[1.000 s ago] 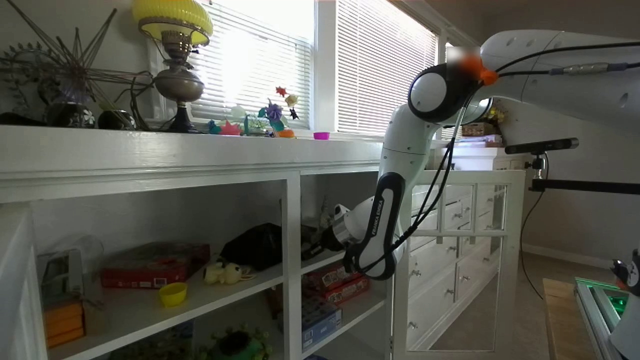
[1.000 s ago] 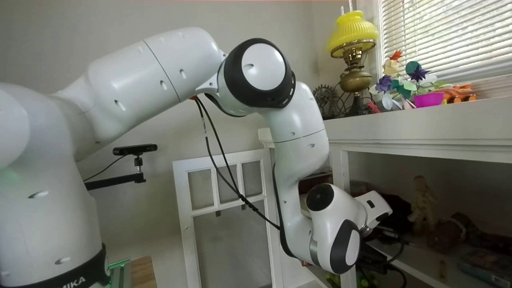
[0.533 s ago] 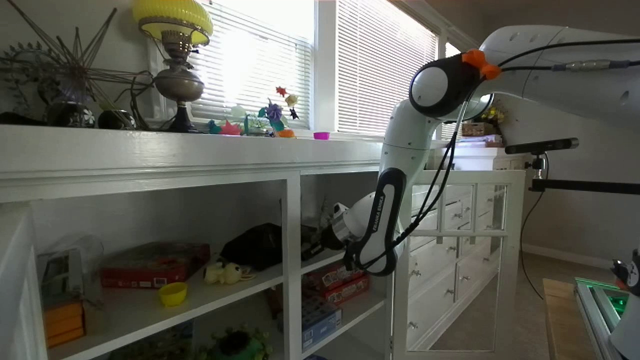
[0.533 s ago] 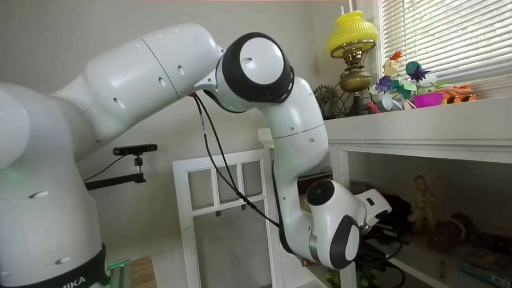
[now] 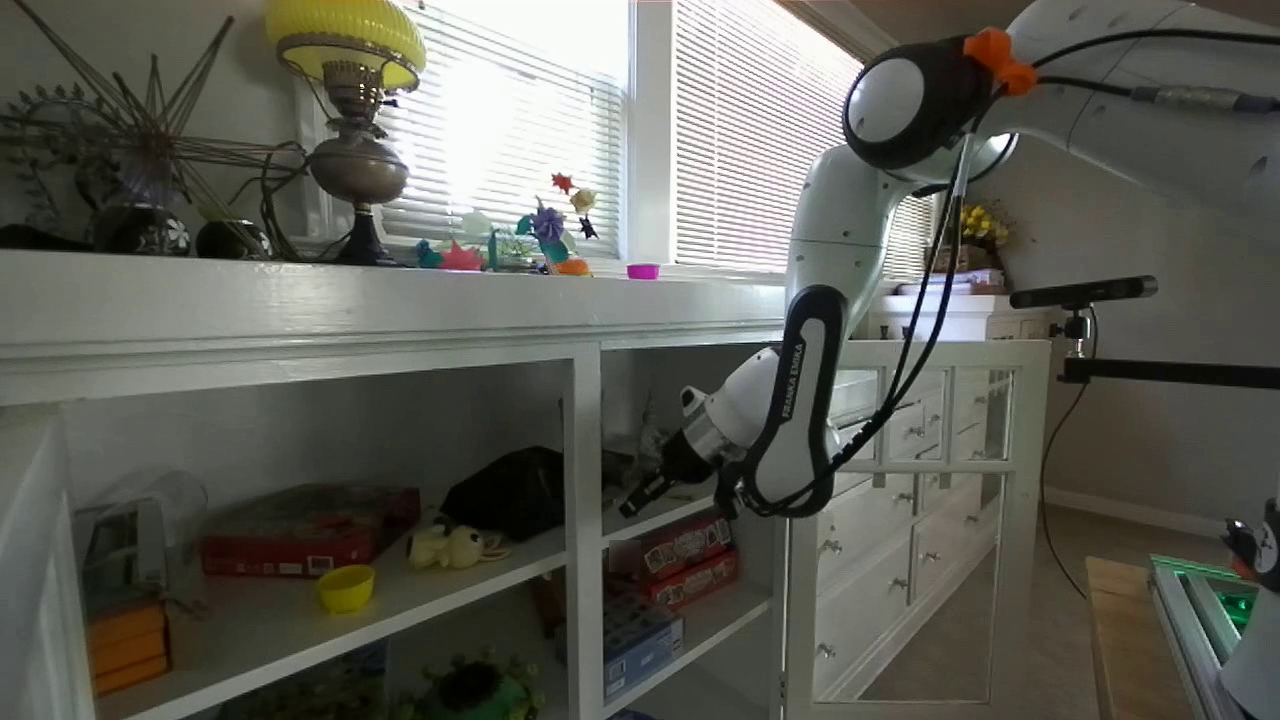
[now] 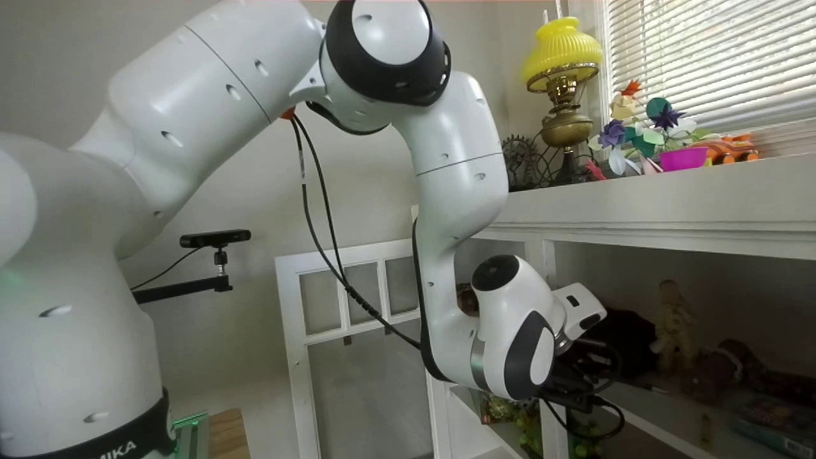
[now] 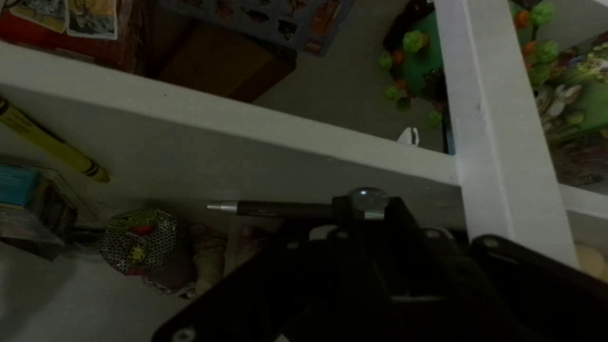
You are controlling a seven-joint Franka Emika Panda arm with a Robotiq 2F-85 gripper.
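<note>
Box [image 7: 35,202]: far left of the wrist view, blue at its upper corner, set on the shelf [image 7: 199,175].
Crayon [image 7: 51,142]: yellow, black-banded, slanting over the same shelf near the box.
Netted piece [image 7: 140,242]: green, red and yellow under mesh; kind unclear.
Tan piece [image 7: 209,259]: just beside the netted one, dim.
Brown box [image 7: 228,61]: past the shelf's front edge, next to a blue-grey printed carton [image 7: 266,21].
Pen [image 7: 280,209]: dark barrel, silver tip pointing left; right end lost from sight at the claw [image 7: 369,205]; contact cannot be told.
Claw: fingers clamped on a small clear piece [image 7: 368,195].
Between fingertips: clear piece looks rounded and glassy; silver bit [image 7: 374,215] shows just below, its owner unclear.
White post [image 7: 508,142]: right of the fingertips, meeting the shelf edge.
Greenery [image 7: 546,51]: beyond the post, far right, pale green with orange dots.
</note>
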